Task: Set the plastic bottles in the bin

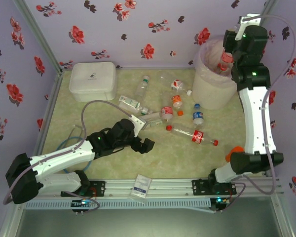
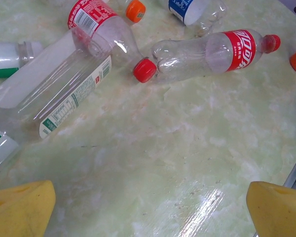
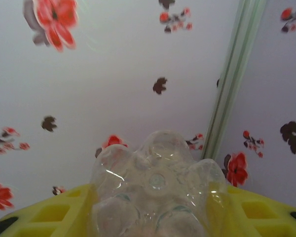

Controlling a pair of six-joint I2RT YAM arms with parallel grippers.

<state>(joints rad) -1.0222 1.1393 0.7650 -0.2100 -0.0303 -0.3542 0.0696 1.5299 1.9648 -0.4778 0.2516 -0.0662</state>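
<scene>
Right fingers pinch one bottle over the bin; left fingers gape empty; many bottles litter the worktop.

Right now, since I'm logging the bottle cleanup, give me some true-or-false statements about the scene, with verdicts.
1. The right gripper holds a clear bottle over the bin. True.
2. The left gripper is shut on a bottle. False: it is open and empty over the table.
3. Every bottle is in the bin. False: several lie on the table.
4. The white lidded box sits at the far left. True.
</scene>
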